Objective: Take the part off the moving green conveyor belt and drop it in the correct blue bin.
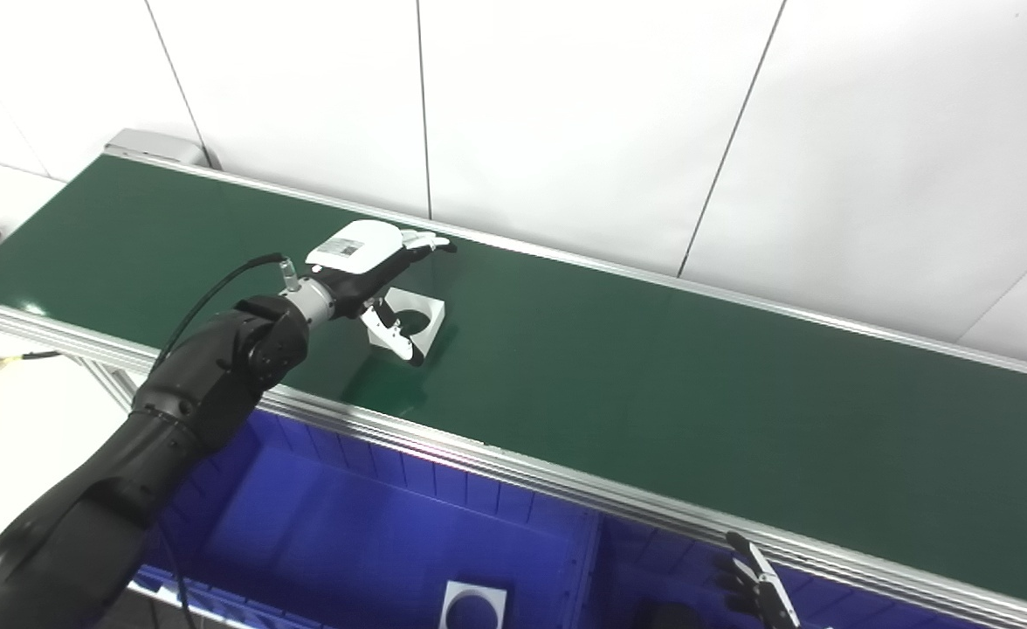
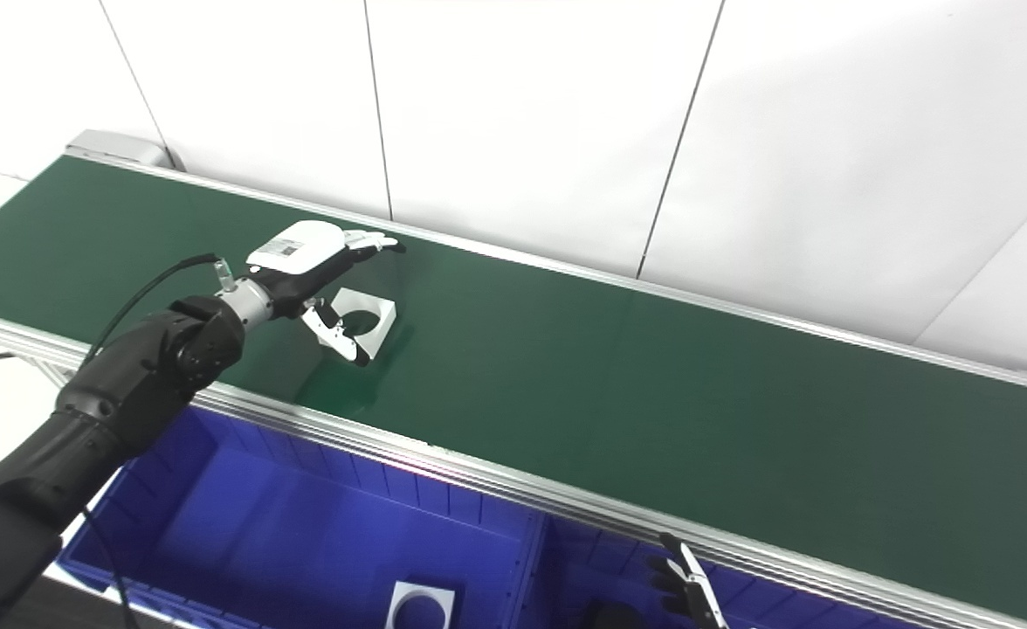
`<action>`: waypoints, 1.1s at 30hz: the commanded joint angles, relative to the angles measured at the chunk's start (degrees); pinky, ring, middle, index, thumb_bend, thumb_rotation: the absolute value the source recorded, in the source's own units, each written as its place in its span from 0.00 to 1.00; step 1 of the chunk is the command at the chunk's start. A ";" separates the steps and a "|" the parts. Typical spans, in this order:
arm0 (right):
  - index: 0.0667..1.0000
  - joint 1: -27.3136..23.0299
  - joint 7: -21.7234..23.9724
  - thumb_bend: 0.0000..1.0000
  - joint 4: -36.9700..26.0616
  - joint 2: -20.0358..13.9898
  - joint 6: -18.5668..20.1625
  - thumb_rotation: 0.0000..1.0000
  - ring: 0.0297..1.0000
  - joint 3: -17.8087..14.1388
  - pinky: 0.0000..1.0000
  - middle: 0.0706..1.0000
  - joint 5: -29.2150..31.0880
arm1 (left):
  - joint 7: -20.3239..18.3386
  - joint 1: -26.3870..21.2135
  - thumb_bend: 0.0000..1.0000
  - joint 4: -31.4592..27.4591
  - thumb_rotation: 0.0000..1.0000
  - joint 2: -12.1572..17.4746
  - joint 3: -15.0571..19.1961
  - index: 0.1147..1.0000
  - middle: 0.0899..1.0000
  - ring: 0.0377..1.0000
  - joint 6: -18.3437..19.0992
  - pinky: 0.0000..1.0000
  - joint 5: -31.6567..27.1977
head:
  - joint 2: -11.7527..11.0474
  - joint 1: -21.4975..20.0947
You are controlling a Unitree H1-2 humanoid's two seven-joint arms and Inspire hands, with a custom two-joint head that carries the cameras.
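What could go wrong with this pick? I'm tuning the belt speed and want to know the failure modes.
1. The left hand is open over the white part, thumb and fingers not yet closed on it; on a moving conveyor belt, the part may slip out before the hand closes.
2. The part lies near the middle of the belt's width, but a late or glancing closure might knock it out of position.
3. The left blue bin already holds a similar part; dropping elsewhere would missort.
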 commanded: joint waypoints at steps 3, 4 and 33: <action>0.90 0.70 -1.19 0.79 -1.58 0.41 -2.77 0.22 0.77 -0.10 0.71 0.80 -0.56 | 1.22 -2.13 0.97 -0.95 0.18 0.52 -0.82 0.90 0.93 0.94 1.15 0.94 0.54 | 0.13 0.01; 0.90 0.77 -1.22 0.79 -1.65 0.43 -2.80 0.22 0.77 -0.12 0.71 0.80 -0.55 | 1.36 -2.06 0.96 -0.89 0.14 0.36 -1.08 0.89 0.93 0.93 1.38 0.93 0.65 | 0.14 -0.02; 0.91 2.01 -1.33 0.75 -3.43 1.28 -2.08 0.30 0.76 -0.60 0.69 0.80 0.58 | 9.30 -3.75 0.50 9.42 0.00 -7.60 -1.13 0.43 0.46 0.42 -8.54 0.43 -8.49 | 1.65 0.21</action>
